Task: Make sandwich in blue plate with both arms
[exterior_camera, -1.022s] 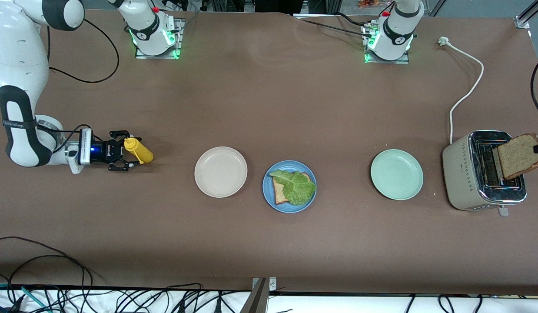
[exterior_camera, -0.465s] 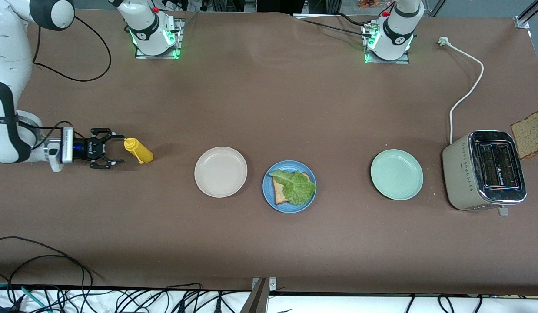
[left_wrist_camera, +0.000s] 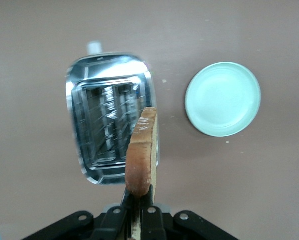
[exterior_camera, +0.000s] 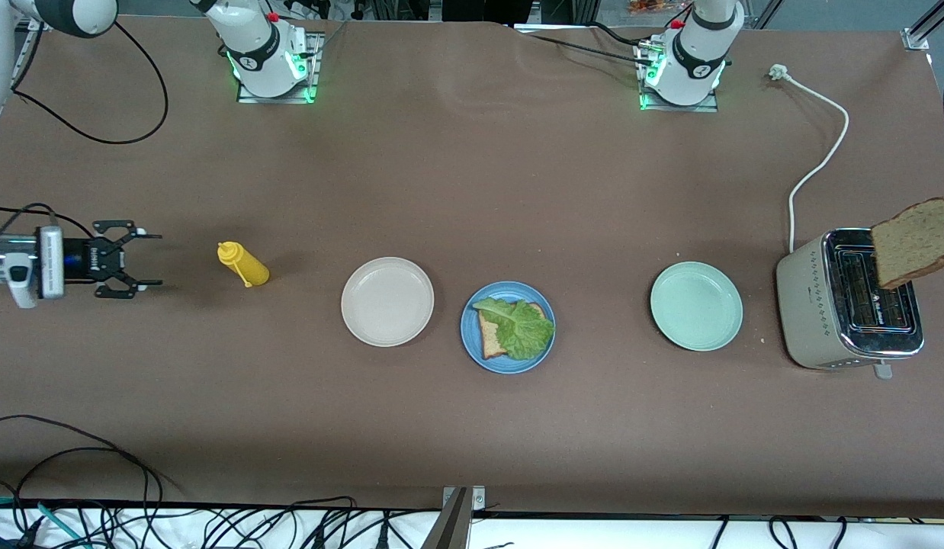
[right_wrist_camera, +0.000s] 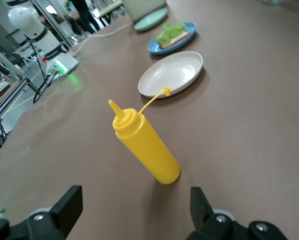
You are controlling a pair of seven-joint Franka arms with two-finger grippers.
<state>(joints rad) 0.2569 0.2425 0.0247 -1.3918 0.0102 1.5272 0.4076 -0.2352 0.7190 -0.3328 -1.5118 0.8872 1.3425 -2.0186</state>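
Right gripper (exterior_camera: 140, 261) low over the worktop (exterior_camera: 472, 427) at the right arm's end, fingers spread wide, holding nothing. Its tips point toward 3 o'clock in the front view, at the yellow squeeze bottle (exterior_camera: 245, 264), which stands well apart from them with its cap hanging off on its strap.

Next along: beige plate (exterior_camera: 387, 301), bare. Just beside it, at about 4 o'clock from it, the blue plate (exterior_camera: 472, 335) carries one bread slice (exterior_camera: 489, 345) with a lettuce leaf (exterior_camera: 521, 326) lying on top.

Then a mint-green plate (exterior_camera: 696, 306), bare. At the left arm's end, a silver toaster (exterior_camera: 807, 305) with its white cord (exterior_camera: 823, 152) running toward 12 o'clock.

Left gripper (left_wrist_camera: 138, 212) hangs over the toaster, clamped tight on the edge of a second bread slice (exterior_camera: 910, 242), held upright above the slots.
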